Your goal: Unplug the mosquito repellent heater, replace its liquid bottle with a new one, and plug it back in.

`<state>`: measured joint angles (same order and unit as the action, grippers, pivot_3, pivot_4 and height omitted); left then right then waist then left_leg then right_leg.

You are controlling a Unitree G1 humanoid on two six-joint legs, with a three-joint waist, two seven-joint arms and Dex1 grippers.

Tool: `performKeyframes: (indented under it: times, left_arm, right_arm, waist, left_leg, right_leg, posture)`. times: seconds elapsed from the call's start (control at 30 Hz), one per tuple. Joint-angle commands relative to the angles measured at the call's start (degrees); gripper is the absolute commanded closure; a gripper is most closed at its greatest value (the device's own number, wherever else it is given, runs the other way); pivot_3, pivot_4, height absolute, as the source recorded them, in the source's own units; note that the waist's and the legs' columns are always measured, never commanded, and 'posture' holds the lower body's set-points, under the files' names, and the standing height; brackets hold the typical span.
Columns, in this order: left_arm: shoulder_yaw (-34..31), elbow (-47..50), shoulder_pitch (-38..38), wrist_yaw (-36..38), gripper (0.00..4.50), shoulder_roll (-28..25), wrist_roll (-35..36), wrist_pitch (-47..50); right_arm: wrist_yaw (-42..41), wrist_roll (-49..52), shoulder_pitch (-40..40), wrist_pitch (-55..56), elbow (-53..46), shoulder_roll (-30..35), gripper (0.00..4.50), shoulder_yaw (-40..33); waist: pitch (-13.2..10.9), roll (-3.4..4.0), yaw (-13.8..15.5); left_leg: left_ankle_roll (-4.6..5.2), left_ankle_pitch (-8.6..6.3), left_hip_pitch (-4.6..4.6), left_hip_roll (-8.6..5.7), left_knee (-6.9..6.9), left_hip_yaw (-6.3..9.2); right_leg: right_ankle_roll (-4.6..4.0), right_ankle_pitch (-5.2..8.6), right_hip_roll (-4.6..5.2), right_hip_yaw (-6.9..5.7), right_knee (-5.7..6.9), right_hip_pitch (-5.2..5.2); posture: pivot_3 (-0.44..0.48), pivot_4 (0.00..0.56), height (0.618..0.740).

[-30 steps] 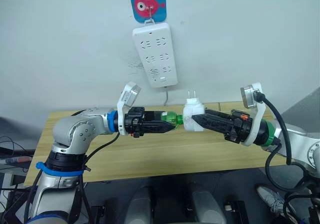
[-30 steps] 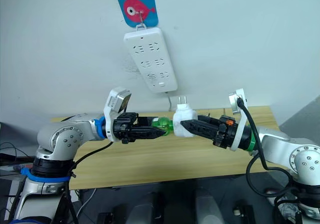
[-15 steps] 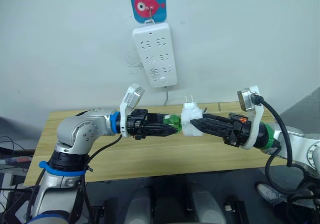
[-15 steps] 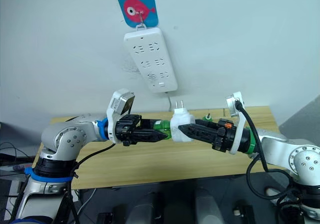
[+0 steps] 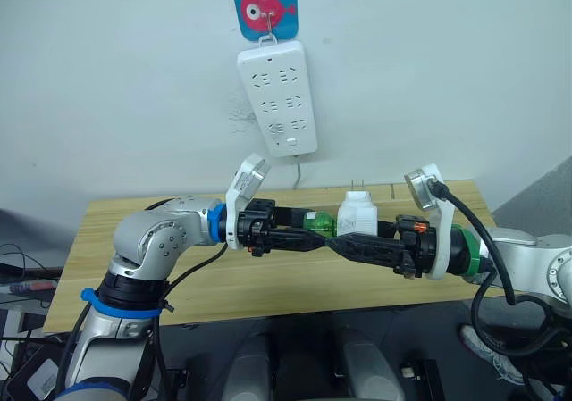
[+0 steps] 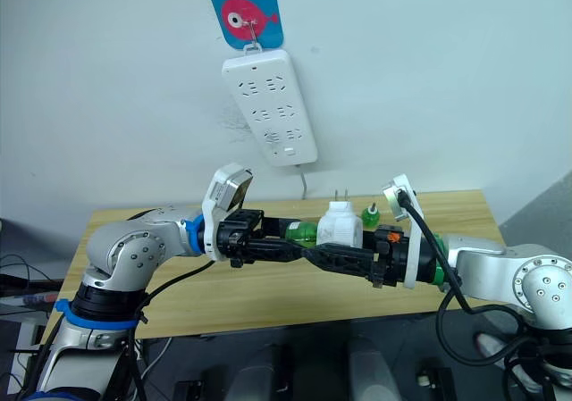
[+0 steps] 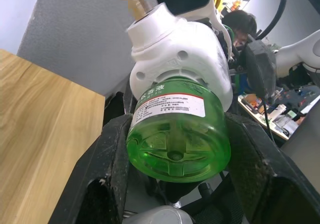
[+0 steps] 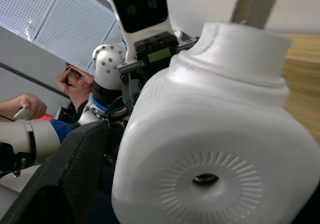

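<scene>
Left wrist view: your left tool (image 7: 175, 184) is clamped on the green bottle (image 7: 177, 134), which sits in the white heater (image 7: 182, 59). Your right tool (image 5: 344, 242) is open beside the heater (image 5: 357, 215) on the opposite side, vent hole facing its wrist camera, prongs (image 5: 358, 185) up. You hold both above the table (image 5: 268, 280), below the wall power strip (image 5: 277, 97). A second green bottle (image 6: 371, 214) stands on the table behind.

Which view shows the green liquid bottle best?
The left wrist view: the green bottle is seen close up, label readable, between the left gripper's fingers, attached to the white heater. The eye views show a sliver of it; in the right wrist view the heater hides it.
</scene>
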<state>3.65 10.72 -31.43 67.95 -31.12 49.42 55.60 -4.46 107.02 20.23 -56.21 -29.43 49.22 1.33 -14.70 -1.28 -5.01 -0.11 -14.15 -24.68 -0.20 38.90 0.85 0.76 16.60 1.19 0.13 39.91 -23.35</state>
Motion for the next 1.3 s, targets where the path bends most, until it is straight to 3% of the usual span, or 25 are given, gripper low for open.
performKeyframes:
  times: [0.03,0.23,0.47,0.57,0.73,0.93,1.13,1.3]
  left_arm:
    - [-1.1,0.4,-0.1,-0.6,2.13,0.8,1.5,-0.6]
    - [-2.3,-0.9,-0.8,-2.5,2.13,2.4,2.2,-0.2]
    - [-3.6,-3.2,-2.1,-5.4,2.13,4.2,2.5,-0.3]
    - [-3.9,-4.5,-2.9,-6.4,2.13,4.6,1.9,-0.8]
    - [-2.0,-5.4,-3.9,-3.1,2.13,2.1,1.0,-0.3]
    - [2.3,-6.5,-6.2,6.0,2.13,-4.4,-0.2,1.1]
    - [3.4,-7.5,-8.3,9.8,2.13,-6.0,0.9,3.4]
    - [2.7,-7.5,-8.7,10.1,2.13,-5.7,2.3,6.3]
  right_arm:
    - [-0.5,1.9,0.4,0.0,-1.3,1.4,0.00,-0.7]
    - [-4.3,0.3,-0.6,-1.2,-2.9,3.5,0.00,-1.5]
    - [-13.1,-8.5,-3.7,-1.6,-7.1,6.3,0.00,-4.0]
    - [-20.5,-20.4,-7.5,0.1,-9.4,8.8,0.60,-5.4]
    - [-33.9,-42.8,-11.7,8.6,-5.6,13.7,2.20,-4.6]
    - [-39.0,-56.8,-6.1,17.5,4.2,8.3,4.49,-2.3]
    - [-43.3,-62.7,-1.2,19.3,7.3,1.8,4.50,2.1]
    - [-45.0,-61.7,0.3,16.4,5.3,-3.3,4.50,4.5]
  waist:
    - [0.0,0.00,0.0]
    - [0.0,0.00,0.0]
    - [0.0,0.00,0.1]
    - [0.0,-0.01,0.2]
    - [0.0,-0.01,0.1]
    - [0.0,0.00,-0.1]
    - [0.0,0.01,-0.1]
    - [0.0,0.01,-0.2]
  left_leg:
    - [0.00,0.00,0.00,0.00,0.00,0.00]
    - [0.00,0.00,0.00,0.00,0.00,0.00]
    - [0.00,0.00,0.00,0.00,0.00,0.01]
    - [0.00,0.00,0.00,0.00,0.01,0.02]
    - [0.00,0.00,0.01,-0.03,0.03,0.00]
    - [-0.02,0.01,0.05,0.00,0.02,-0.02]
    - [-0.02,0.01,0.04,-0.01,0.02,0.00]
    - [-0.02,0.01,0.04,-0.01,0.04,0.01]
  right_leg:
    - [0.00,0.00,0.00,0.00,0.00,0.00]
    - [0.00,0.00,0.00,-0.01,0.00,0.00]
    - [0.01,0.00,0.00,-0.02,0.00,0.00]
    - [0.01,0.01,0.00,-0.04,-0.02,0.01]
    - [0.06,0.00,-0.01,-0.04,-0.02,0.01]
    - [0.05,0.00,-0.05,0.00,0.01,0.01]
    - [0.04,-0.01,-0.02,0.00,0.01,0.01]
    - [0.03,-0.01,-0.02,-0.01,0.03,0.01]
  posture:
    - [-0.205,0.217,0.740]
    - [-0.207,0.214,0.740]
    - [-0.209,0.214,0.740]
    - [-0.216,0.214,0.740]
    - [-0.226,0.214,0.740]
    - [-0.230,0.212,0.740]
    - [-0.233,0.211,0.740]
    - [-0.232,0.211,0.740]
